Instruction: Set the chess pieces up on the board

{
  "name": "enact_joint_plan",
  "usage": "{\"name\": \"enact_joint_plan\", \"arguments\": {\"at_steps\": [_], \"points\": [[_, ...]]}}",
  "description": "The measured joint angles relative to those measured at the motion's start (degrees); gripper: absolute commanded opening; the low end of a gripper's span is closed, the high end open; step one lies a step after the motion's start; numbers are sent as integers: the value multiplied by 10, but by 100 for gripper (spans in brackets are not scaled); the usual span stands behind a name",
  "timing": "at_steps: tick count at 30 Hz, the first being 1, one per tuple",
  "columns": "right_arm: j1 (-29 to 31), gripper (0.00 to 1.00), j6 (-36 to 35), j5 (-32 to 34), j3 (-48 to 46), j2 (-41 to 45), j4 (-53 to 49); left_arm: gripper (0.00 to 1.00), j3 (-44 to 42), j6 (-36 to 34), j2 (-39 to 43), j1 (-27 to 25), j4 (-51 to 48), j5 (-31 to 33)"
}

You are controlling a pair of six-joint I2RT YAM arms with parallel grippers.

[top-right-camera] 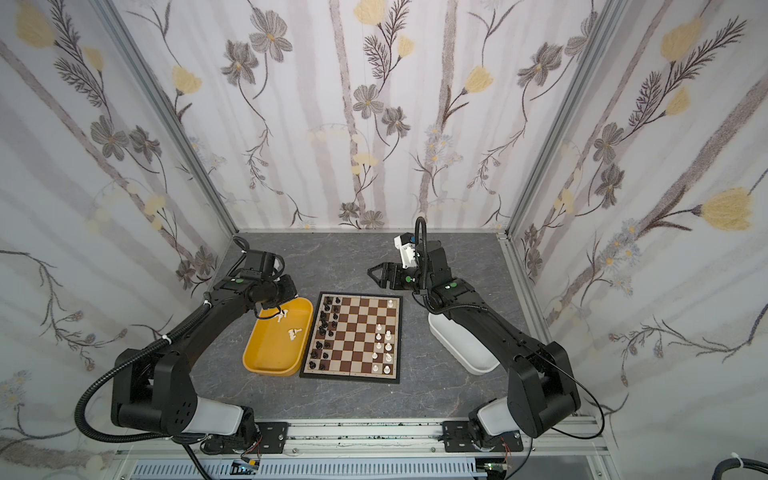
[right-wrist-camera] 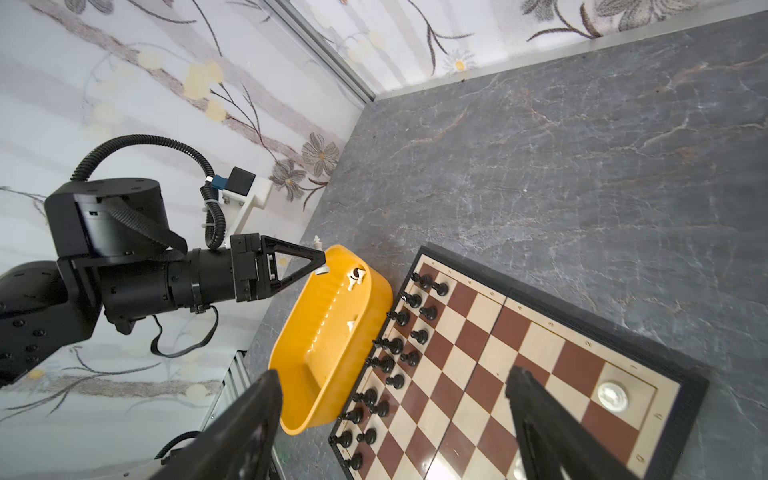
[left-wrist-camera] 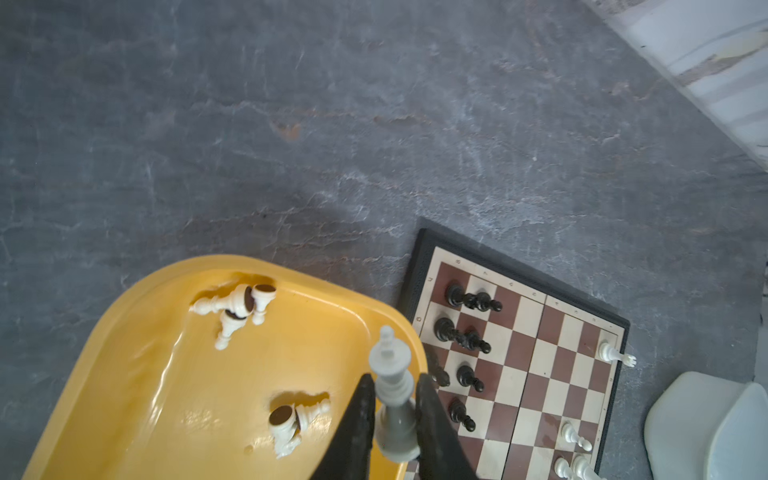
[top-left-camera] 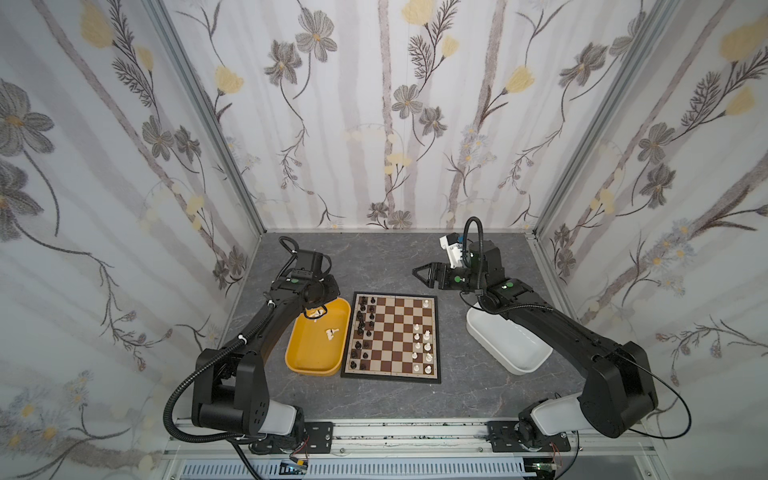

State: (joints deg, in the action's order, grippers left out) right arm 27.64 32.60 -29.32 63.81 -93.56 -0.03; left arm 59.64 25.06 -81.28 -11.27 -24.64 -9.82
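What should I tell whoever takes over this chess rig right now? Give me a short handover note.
Left end effector: shut on a tall white piece, above the far end of the yellow tub.
Right end effector: open, holding nothing, hovering by the far edge of the board.
Done: black pieces stand in two columns along the board's left side; white pieces on the board fill only part of the right side.
Left: place the held piece, then the loose white pieces lying in the yellow tub.

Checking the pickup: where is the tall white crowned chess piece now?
The tall white chess piece is clamped in the left gripper, left wrist view, above the yellow plastic tub's rim beside the brown-and-cream chessboard.
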Motion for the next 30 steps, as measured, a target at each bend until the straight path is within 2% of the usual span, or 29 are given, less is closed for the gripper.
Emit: {"name": "enact_joint_plan", "arguments": {"at_steps": [9, 14, 16, 20, 24, 28, 30], "points": [[11, 82, -2, -13, 72, -38, -15, 18, -92, -141, 53, -60, 210, -83], [16, 82, -25, 5, 95, -42, -55, 22, -92, -177, 32, -70, 266, -68], [17, 82, -30, 16, 93, -42, -67, 27, -88, -177, 27, -68, 268, -59], [19, 82, -37, 23, 92, -42, -83, 51, -63, -165, 21, -70, 242, -49], [19, 82, -44, 28, 92, -43, -90, 53, 21, -119, -15, -57, 144, -42], [19, 83, -48, 30, 92, -46, -99, 51, 110, -25, -106, -15, 19, -68], [19, 83, -49, 30, 92, -48, -101, 51, 142, 16, -146, -18, -33, -86]]}}
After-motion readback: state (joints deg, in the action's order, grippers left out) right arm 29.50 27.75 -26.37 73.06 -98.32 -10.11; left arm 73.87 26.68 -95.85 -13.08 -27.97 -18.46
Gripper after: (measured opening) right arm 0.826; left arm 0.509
